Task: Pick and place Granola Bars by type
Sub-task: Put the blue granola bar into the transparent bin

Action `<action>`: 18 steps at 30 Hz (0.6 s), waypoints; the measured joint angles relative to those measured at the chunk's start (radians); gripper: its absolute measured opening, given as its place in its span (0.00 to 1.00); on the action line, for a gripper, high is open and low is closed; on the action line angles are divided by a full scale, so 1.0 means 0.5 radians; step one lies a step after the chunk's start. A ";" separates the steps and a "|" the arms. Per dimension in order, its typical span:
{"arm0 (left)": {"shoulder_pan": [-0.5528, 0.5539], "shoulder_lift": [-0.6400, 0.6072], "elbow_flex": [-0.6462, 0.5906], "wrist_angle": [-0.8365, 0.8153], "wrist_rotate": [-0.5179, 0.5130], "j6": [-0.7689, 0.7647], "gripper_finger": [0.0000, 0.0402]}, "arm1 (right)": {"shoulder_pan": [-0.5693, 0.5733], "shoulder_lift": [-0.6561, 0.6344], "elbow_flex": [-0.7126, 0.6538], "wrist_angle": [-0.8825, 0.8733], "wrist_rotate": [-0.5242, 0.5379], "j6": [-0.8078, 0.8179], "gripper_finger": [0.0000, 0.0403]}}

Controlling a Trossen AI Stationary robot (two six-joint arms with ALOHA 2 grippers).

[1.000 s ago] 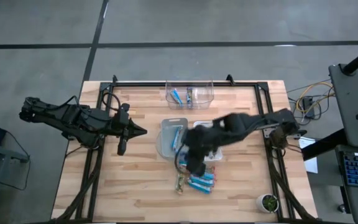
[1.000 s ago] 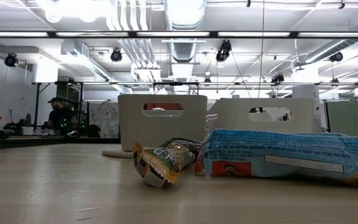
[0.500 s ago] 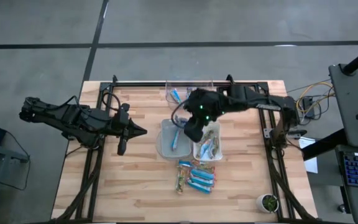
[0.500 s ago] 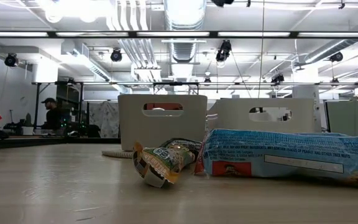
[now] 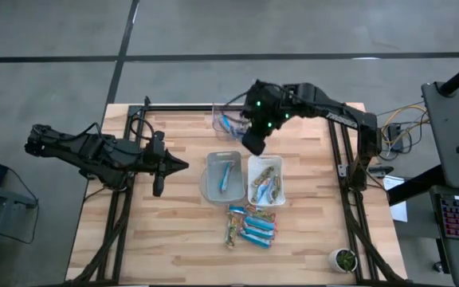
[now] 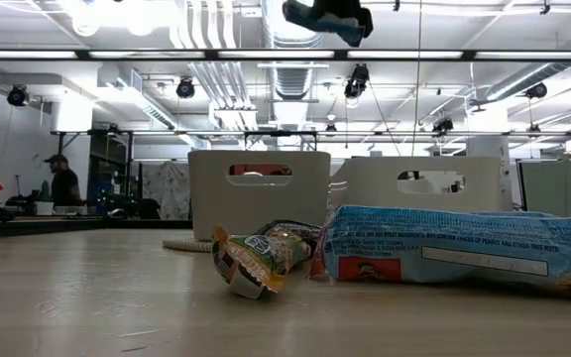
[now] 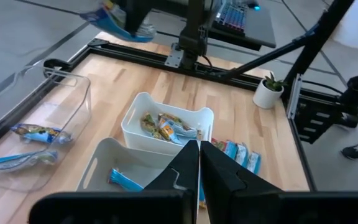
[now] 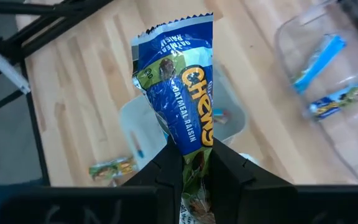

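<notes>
My right gripper [image 5: 254, 142] hangs high over the table between the clear bin [image 5: 263, 126] and the white bin [image 5: 251, 166], shut on a blue granola bar [image 8: 180, 87]. The clear bin holds two blue bars [image 8: 328, 74]. One blue bar [image 5: 225, 177] lies in the grey bin [image 5: 210, 185], and greenish-gold bars [image 5: 266, 182] lie in the white bin. Several more bars [image 5: 250, 226] lie on the table toward its near edge. My left gripper [image 5: 183, 167] is shut, holding nothing, and hovers at the table's left. My right gripper pinches the blue bar near one end [image 8: 189, 138] between its two fingers [image 8: 166, 167]. The fingers slant down from above. The rest of the bar sticks out past the fingertips, with its crimped far end [image 8: 173, 28] free. It is lifted clear of the table and bins.
A black frame [image 5: 237, 106] runs along the table's far edge and down both sides. A small potted plant [image 5: 343, 258] stands at the near right corner. In the low view, a green bar [image 6: 264, 256] and a blue bar [image 6: 464, 248] lie in front of the bins.
My right gripper has carried the blue bar from above the pile near the table's near edge, over the grey and white bins, toward the far edge, to beside the clear bin. It has stayed shut on the bar. The pile and bins have not moved.
</notes>
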 joint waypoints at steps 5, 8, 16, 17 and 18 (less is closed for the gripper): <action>0.002 0.001 0.000 0.000 -0.034 -0.044 0.00 | -0.185 0.000 0.002 0.001 -0.095 -0.102 0.12; 0.002 0.001 0.000 0.000 -0.051 -0.055 0.00 | -0.306 -0.001 0.002 0.000 -0.143 -0.134 0.12; 0.001 0.002 0.000 0.000 -0.125 -0.096 0.00 | -0.607 0.000 0.002 0.004 -0.151 -0.133 0.12; 0.001 0.002 0.000 0.000 -0.139 -0.095 0.00 | -0.639 0.000 0.002 0.011 -0.151 -0.126 0.12; 0.001 0.002 0.000 0.000 -0.156 -0.096 0.00 | -0.669 0.001 -0.003 0.032 -0.151 -0.103 0.12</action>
